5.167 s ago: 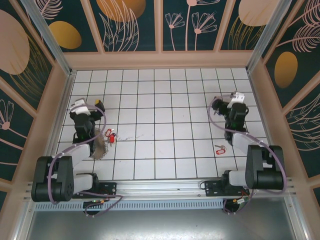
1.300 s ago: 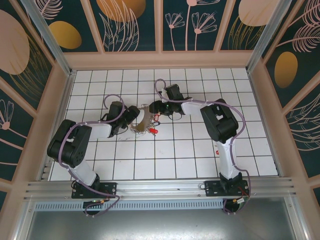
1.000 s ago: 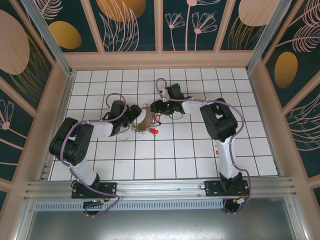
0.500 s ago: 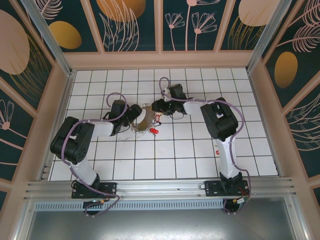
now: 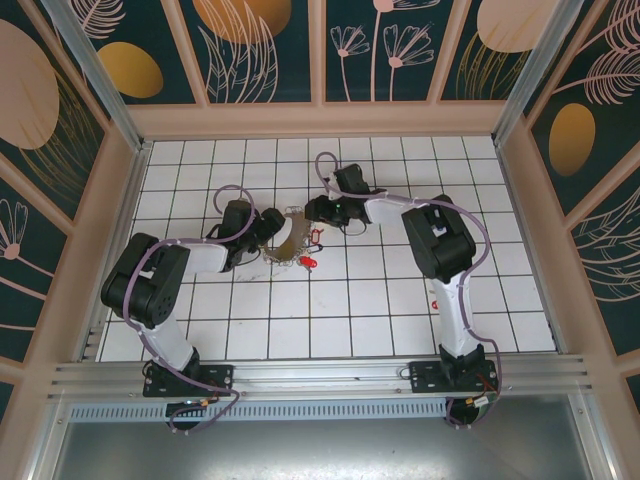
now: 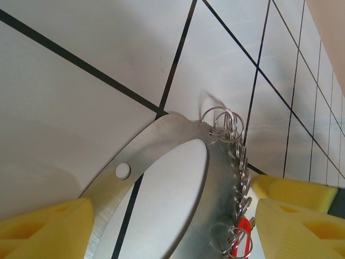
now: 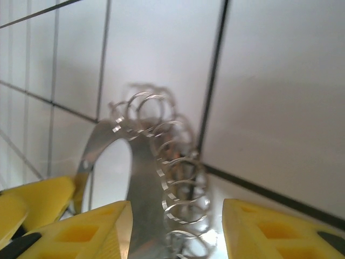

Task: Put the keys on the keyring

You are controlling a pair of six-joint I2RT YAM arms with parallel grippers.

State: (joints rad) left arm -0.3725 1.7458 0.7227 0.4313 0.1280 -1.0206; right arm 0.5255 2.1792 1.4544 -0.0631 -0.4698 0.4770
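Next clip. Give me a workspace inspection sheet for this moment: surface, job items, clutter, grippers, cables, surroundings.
surface: white tiled table with dark grid lines.
job's things: keyring raised on edge between the two grippers, with wire loops along its rim; red key tags close beside it; another red-tagged key lies apart, further right and nearer the front.
clutter: nothing seen.
grippers: left gripper straddles the keyring and seems to hold it; right gripper has its fingers either side of the rim loops, grip unclear.
cables: purple cables loop along both arms.
surroundings: wood-framed walls with leaf-patterned panels; metal rail at the near edge.
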